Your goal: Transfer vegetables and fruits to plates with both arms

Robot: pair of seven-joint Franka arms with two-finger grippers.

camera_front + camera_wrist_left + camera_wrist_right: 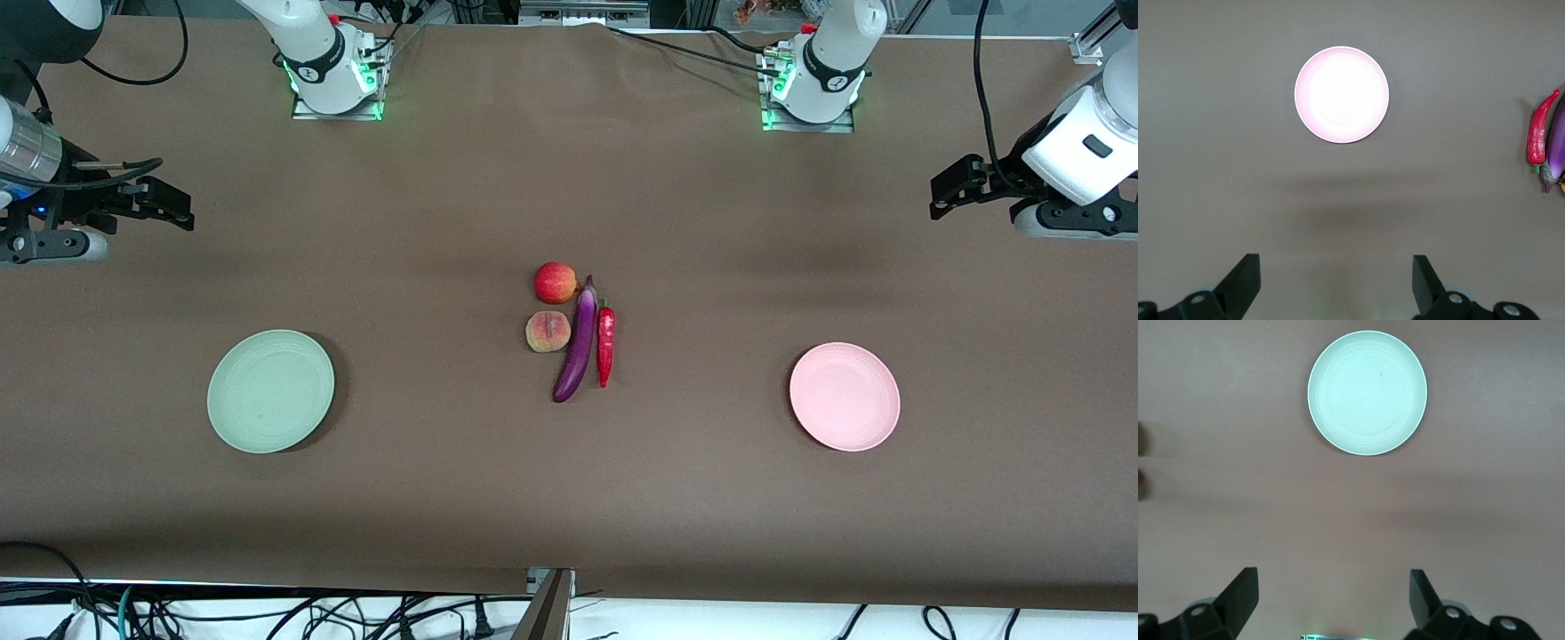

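The red pomegranate, the peach, the purple eggplant and the red chili lie bunched at the table's middle. The pale green plate is toward the right arm's end, the pale pink plate toward the left arm's end; both are bare. My right gripper is open and empty, up over the table's edge at its own end. My left gripper is open and empty at the left arm's end. The left wrist view shows its open gripper, the pink plate, the chili and the eggplant. The right wrist view shows its open gripper and the green plate.
The arm bases stand along the table edge farthest from the front camera. Black cables and a metal post lie at the edge nearest the camera. Brown cloth covers the table.
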